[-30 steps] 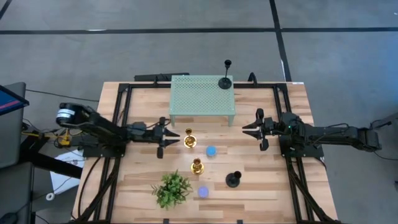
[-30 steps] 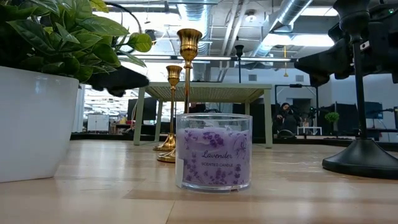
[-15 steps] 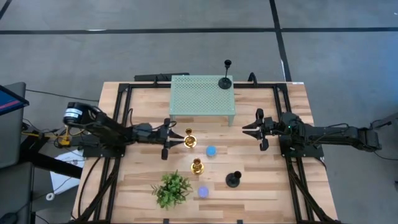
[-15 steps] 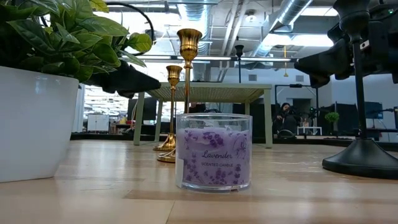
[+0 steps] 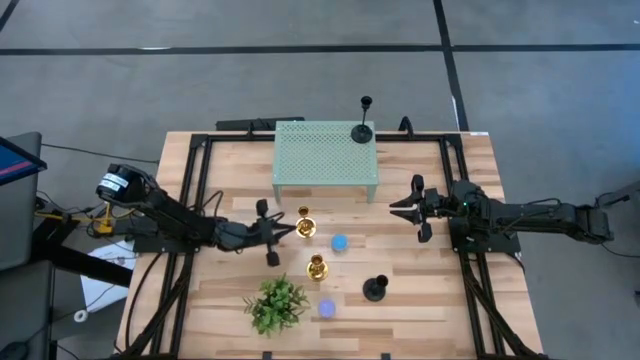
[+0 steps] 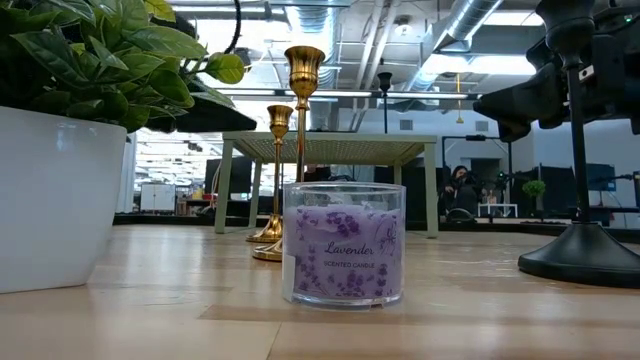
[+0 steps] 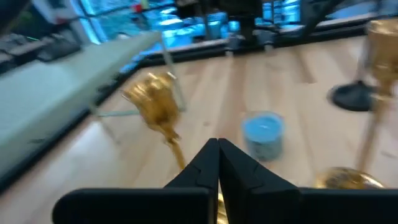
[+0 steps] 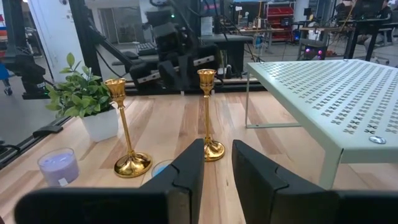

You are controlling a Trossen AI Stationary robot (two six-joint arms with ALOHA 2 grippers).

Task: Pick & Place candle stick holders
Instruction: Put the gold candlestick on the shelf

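Two gold candle stick holders stand upright on their round bases, one mid-table (image 5: pixel 305 225) and one nearer the front (image 5: pixel 317 267). A black holder (image 5: pixel 375 289) stands near the front right. Another black one (image 5: pixel 362 130) stands on the green perforated stand (image 5: pixel 325 160). My left gripper (image 5: pixel 290 231) is shut and lies level, just left of the farther gold holder. In the left wrist view its shut tips (image 7: pixel 218 144) sit beside that holder's stem (image 7: pixel 175 149). My right gripper (image 5: pixel 400 208) waits open at mid-right, nothing between its fingers (image 8: pixel 217 163). My left gripper's shut fingertips (image 7: pixel 208 155) stand close against the upper stem of the farther gold holder, coming level from the table's left. The stem runs past the tips, not between them. Whether they touch it I cannot tell. The holder stands upright on the table.
A blue candle (image 5: pixel 340 243) sits between the two gold holders. A purple lavender candle (image 5: pixel 326 308) and a potted plant (image 5: pixel 278 303) stand near the front edge. Bare wood lies at the table's left and right.
My left gripper has swung toward the table's near edge and a little right, up to the farther gold holder. It has rolled about its own axis and shut. The holder stands where it was, upright.
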